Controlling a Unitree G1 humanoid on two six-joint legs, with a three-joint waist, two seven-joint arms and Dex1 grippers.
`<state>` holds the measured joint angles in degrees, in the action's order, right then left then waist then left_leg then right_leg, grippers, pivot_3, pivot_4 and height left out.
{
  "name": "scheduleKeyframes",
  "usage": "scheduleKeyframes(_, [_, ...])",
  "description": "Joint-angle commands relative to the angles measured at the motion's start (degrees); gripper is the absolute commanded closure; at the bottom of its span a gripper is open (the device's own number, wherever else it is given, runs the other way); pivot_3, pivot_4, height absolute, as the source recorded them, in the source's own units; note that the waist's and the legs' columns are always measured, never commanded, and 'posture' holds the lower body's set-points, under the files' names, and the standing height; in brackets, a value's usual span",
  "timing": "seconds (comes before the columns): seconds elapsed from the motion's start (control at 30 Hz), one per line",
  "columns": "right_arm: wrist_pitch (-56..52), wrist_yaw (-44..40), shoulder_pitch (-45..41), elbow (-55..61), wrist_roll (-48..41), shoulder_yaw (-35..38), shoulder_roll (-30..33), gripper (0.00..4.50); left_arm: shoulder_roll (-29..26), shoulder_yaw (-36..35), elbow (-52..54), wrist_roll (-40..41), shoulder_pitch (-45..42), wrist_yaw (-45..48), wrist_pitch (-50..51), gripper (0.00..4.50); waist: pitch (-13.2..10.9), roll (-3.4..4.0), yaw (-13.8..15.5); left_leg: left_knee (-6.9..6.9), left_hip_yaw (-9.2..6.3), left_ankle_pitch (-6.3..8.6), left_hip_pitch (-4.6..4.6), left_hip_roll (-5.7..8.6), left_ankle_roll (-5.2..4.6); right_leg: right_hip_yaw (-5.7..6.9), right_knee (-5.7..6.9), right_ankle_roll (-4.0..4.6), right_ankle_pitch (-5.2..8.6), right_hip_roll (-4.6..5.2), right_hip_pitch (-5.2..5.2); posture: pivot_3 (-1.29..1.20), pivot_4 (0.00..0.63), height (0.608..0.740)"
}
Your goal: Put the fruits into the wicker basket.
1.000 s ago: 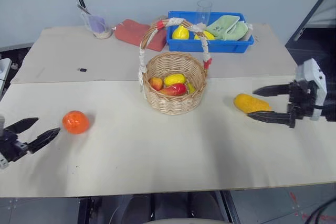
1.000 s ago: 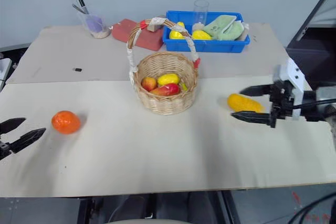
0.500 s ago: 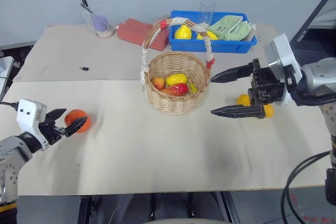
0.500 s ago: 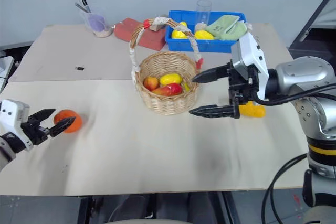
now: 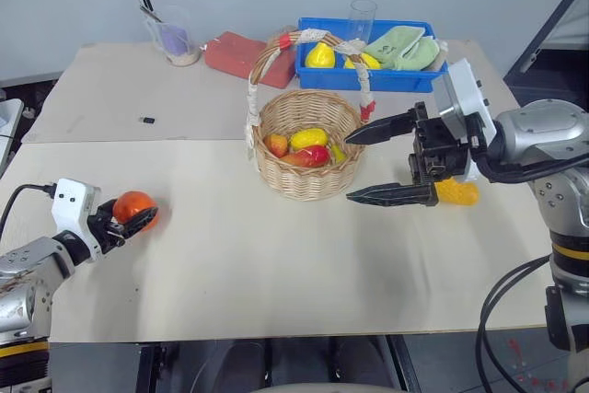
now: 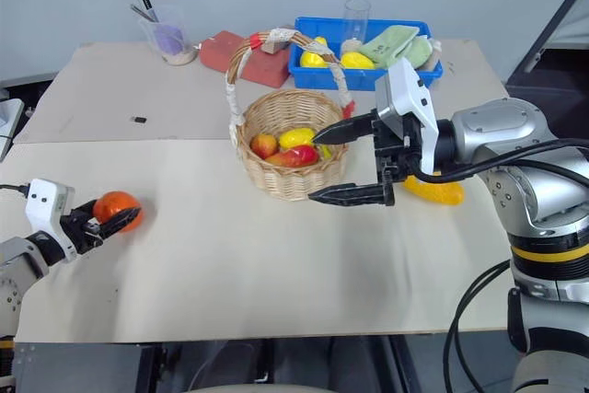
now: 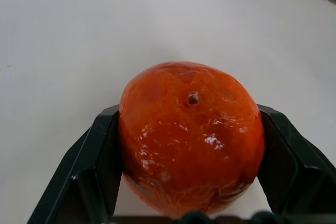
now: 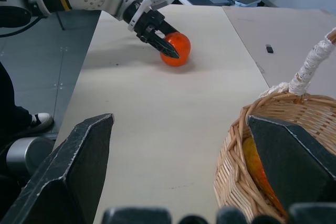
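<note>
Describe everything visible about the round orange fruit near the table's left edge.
The round orange fruit is bright orange with a glossy, slightly dimpled skin and a small dark stem pit on top. It sits on the pale table, far left of the wicker basket. The left gripper is shut on it, one black finger pressed against each side.

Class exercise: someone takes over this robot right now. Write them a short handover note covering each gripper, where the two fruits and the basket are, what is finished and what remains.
Left gripper: shut on the orange fruit, which sits on the table at the robot's left.
Right gripper: open, empty, beside the wicker basket.
Mango-like fruit: on the table, behind the right gripper.
Done: orange fruit gripped.
Left: carry it to the basket, then pick up and place the mango-like fruit.
</note>
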<state>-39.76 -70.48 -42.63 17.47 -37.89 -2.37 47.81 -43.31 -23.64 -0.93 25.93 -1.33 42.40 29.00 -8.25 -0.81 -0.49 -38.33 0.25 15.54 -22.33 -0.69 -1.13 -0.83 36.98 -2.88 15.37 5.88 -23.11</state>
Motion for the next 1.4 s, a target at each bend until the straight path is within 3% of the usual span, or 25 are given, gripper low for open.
scheduleKeyframes(0.03, [1.0, 0.4, -1.2, 1.5, -0.3, 1.5, 0.1, 0.00, -0.4, -0.2, 1.4, 0.6, -0.6, 1.5, -0.9, 1.59, 0.0, 0.00, 0.0, 0.00, 0.00, 0.00, 0.00, 0.00, 0.00, 0.00, 0.00, 0.00, 0.00, 0.00, 0.00, 0.00, 0.150, 0.740])
scheduleKeyframes(0.17, [1.1, 0.8, -0.5, 2.1, -0.6, 2.9, 1.1, 0.00, -1.5, 1.2, 13.0, 7.7, -1.7, 5.8, 3.8, 1.59, 0.0, -0.03, 0.2, -0.02, -0.03, 0.00, -0.07, -0.01, 0.00, 0.02, 0.02, 0.00, 0.00, -0.01, -0.02, 0.00, 0.150, 0.740])
scheduleKeyframes(0.37, [-0.9, 3.1, 2.8, 4.8, -1.7, 7.4, 4.5, 0.00, 0.2, 12.2, 24.8, 13.3, -15.9, 5.8, 10.3, 1.59, 0.0, -0.05, 1.2, -0.46, -0.17, 0.01, -0.34, 0.01, -0.02, 0.07, 0.02, -0.03, -0.02, -0.02, -0.01, 0.00, 0.150, 0.740])
scheduleKeyframes(0.6, [-5.3, 9.1, 10.0, 5.7, -3.7, 17.2, 9.1, 0.00, 12.6, 28.3, 15.1, 1.9, -35.5, 1.1, 3.7, 1.59, 0.0, -0.08, 1.3, -0.68, -0.18, 0.00, -0.47, 0.25, -0.07, 0.04, 0.12, -0.10, -0.05, -0.24, 0.05, 0.00, 0.150, 0.740])
scheduleKeyframes(0.73, [-5.3, 12.8, 13.2, 6.3, -3.3, 19.9, 9.1, 0.00, 17.4, 32.5, 6.0, -6.1, -40.0, -0.6, -4.2, 1.59, 0.0, -0.09, 0.8, -0.69, -0.20, -0.02, -0.46, 0.23, -0.12, -0.11, 0.10, -0.10, -0.05, -0.40, 0.04, 0.00, 0.150, 0.740])
scheduleKeyframes(0.83, [-4.2, 15.4, 16.8, 6.5, -1.6, 21.7, 9.1, 0.00, 20.5, 34.0, 1.2, -9.5, -41.5, -1.1, -9.3, 0.21, 0.0, -0.10, 0.7, -0.67, -0.24, -0.03, -0.45, 0.20, -0.14, -0.17, 0.11, -0.09, -0.05, -0.48, 0.00, 0.00, 0.150, 0.740])
scheduleKeyframes(0.9, [-3.0, 16.3, 18.4, 6.2, -0.3, 22.1, 9.4, 0.00, 21.8, 33.4, 0.3, -9.8, -41.8, -0.7, -10.7, 0.05, 0.0, -0.10, 0.8, -0.69, -0.23, -0.03, -0.49, 0.20, -0.15, -0.16, 0.11, -0.10, -0.05, -0.48, -0.03, 0.00, 0.150, 0.740])
scheduleKeyframes(1.03, [1.5, 15.8, 21.6, 3.6, 5.9, 19.8, 11.7, 0.00, 21.0, 33.1, 2.5, -8.5, -40.8, 2.8, -9.9, 0.05, 0.0, -0.10, 1.0, -0.76, -0.24, -0.03, -0.51, 0.21, -0.15, -0.16, 0.11, -0.10, -0.05, -0.46, -0.02, 0.00, 0.150, 0.740])
scheduleKeyframes(1.17, [7.1, 15.5, 21.5, -5.2, 15.7, 12.6, 15.4, 0.00, 16.7, 32.6, 9.3, -3.5, -38.4, 10.5, -6.1, 0.05, 0.0, -0.10, 0.9, -0.78, -0.22, -0.03, -0.49, 0.19, -0.15, -0.17, 0.10, -0.10, -0.05, -0.47, -0.01, 0.00, 0.150, 0.740])
scheduleKeyframes(1.4, [17.0, 9.6, 13.1, -28.3, 27.8, -1.4, 13.6, 0.00, 5.5, 31.1, 22.6, 6.8, -33.9, 22.6, 1.6, 0.05, 0.0, -0.08, 0.1, -0.77, -0.16, -0.04, -0.45, 0.09, -0.14, -0.22, -0.11, -0.10, -0.05, -0.54, -0.03, 0.00, 0.150, 0.740])
